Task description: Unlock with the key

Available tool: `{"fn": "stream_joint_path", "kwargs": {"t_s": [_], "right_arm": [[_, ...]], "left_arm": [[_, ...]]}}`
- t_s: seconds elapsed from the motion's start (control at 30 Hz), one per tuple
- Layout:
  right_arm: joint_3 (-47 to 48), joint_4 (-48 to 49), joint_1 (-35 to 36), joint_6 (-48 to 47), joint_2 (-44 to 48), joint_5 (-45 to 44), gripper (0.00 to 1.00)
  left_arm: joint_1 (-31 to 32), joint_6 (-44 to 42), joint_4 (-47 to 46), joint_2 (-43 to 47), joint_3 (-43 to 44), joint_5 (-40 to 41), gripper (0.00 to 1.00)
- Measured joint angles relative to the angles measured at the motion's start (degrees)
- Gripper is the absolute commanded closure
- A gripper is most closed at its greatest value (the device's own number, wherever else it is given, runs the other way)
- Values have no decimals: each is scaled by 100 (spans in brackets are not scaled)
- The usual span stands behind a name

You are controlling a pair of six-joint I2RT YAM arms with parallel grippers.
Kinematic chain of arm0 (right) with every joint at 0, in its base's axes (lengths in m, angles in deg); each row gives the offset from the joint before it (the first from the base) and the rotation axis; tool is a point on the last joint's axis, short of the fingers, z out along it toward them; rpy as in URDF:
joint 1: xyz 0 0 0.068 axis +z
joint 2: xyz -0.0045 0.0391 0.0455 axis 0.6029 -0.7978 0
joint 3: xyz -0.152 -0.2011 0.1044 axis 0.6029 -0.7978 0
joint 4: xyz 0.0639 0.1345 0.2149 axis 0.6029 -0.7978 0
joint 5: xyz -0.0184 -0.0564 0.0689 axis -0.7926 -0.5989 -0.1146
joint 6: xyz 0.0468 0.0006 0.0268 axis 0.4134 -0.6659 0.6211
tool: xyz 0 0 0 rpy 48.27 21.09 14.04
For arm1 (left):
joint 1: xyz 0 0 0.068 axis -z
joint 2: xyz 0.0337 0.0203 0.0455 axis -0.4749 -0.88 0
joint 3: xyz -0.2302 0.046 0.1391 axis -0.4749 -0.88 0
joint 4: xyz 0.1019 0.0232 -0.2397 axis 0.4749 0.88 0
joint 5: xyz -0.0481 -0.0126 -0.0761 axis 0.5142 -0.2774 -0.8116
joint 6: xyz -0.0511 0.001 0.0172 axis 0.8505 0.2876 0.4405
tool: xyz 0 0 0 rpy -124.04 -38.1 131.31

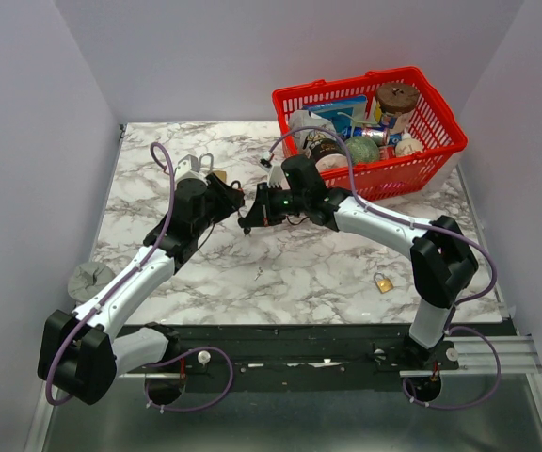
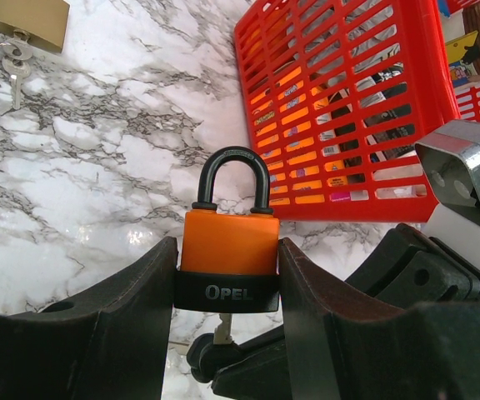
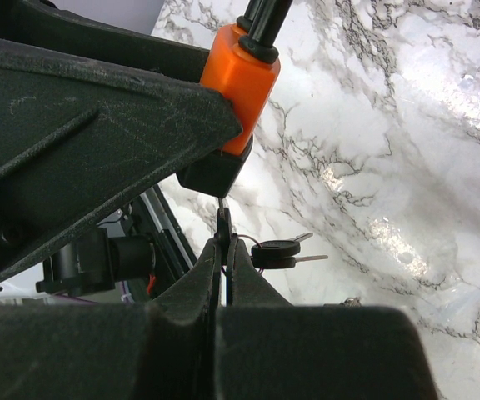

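Observation:
My left gripper (image 2: 227, 287) is shut on an orange padlock (image 2: 229, 243) with a black base marked OPEL and a black shackle (image 2: 237, 173) that looks closed. It holds the lock above the marble table. My right gripper (image 3: 224, 240) is shut on a black-headed key (image 3: 223, 223) whose blade enters the keyhole under the lock (image 3: 238, 75). Two spare keys (image 3: 278, 251) hang from its ring. In the top view both grippers meet at the table's middle (image 1: 243, 209); the lock is partly hidden there.
A red basket (image 1: 440, 141) full of items stands at the back right. A brass padlock (image 2: 23, 21) with keys and a small brass padlock (image 1: 382, 282) lie on the table. The padlock (image 1: 194, 168) with keys sits behind the left arm. A grey object (image 1: 90, 280) lies at the left edge.

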Motion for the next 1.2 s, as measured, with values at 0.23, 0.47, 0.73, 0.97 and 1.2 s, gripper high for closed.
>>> {"fn": "stream_joint_path", "kwargs": {"t_s": [0.23,0.47,0.73,0.97,1.2], "right_arm": [[-22,133,0,144,2,-138,99],[-122,389,4,348,2,-195,99],[-157,450,20,555,4,-310,99],[-160,470,39,710,2,-376,99],[-153,470,39,767,2,-424,99]], "left_arm": [[0,4,-17,-11,0,0,100],[-20,7,-48,-13,7,0,100],[-26,4,-55,-22,7,4,100],[-33,7,-59,-24,7,7,100],[-33,7,-81,-33,7,9,100]]}}
